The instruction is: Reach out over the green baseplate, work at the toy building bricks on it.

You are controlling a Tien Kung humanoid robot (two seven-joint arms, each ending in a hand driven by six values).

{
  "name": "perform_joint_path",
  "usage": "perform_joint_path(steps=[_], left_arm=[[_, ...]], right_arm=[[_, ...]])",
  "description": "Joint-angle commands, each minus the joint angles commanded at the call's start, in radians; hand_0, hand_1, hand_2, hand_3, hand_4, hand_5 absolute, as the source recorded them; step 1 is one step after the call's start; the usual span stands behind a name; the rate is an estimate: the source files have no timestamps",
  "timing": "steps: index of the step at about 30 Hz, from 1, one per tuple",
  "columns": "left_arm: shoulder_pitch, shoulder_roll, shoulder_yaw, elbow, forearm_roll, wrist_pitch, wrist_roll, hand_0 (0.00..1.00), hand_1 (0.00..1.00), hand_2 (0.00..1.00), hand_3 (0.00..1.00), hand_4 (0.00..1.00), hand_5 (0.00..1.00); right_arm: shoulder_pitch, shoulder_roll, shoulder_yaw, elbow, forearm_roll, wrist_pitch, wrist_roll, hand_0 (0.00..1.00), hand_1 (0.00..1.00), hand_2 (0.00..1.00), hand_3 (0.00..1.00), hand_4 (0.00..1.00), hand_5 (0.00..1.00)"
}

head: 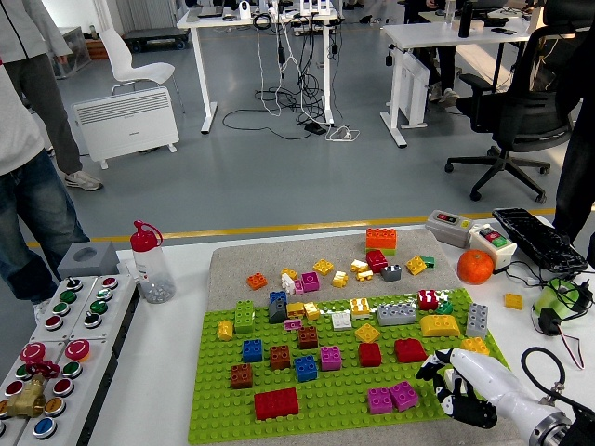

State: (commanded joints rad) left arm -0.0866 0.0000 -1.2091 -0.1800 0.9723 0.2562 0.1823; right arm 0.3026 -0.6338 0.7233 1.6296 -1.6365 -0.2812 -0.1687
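The right robot hand (462, 388) rests curled at the green baseplate (223, 405)'s near right corner — beside two magenta bricks (392, 398).
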Motion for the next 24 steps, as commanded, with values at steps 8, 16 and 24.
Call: perform_joint_path(steps=[8, 16, 24], left_arm=[[-0.001, 0.000, 0.000, 0.000, 0.001, 0.000, 0.001, 0.664, 0.611, 0.562, 0.460, 0.243, 0.998], [-0.002, 0.000, 0.001, 0.000, -0.001, 0.000, 0.001, 0.666, 0.611, 0.562, 0.461, 0.242, 0.998], [-0.002, 0.000, 0.002, 0.000, 0.000, 0.000, 0.001, 0.666, 0.611, 0.562, 0.461, 0.242, 0.998]], right_arm=[[0.009, 0.012, -0.011, -0.018, 0.013, 0.000, -0.001, 0.185, 0.272, 0.610, 0.568, 0.163, 0.033], [0.013, 0.020, -0.014, -0.038, 0.015, 0.000, -0.004, 0.183, 0.273, 0.610, 0.568, 0.167, 0.033], [0.018, 0.030, -0.018, -0.053, 0.021, 0.000, -0.004, 0.180, 0.272, 0.609, 0.568, 0.174, 0.040]])
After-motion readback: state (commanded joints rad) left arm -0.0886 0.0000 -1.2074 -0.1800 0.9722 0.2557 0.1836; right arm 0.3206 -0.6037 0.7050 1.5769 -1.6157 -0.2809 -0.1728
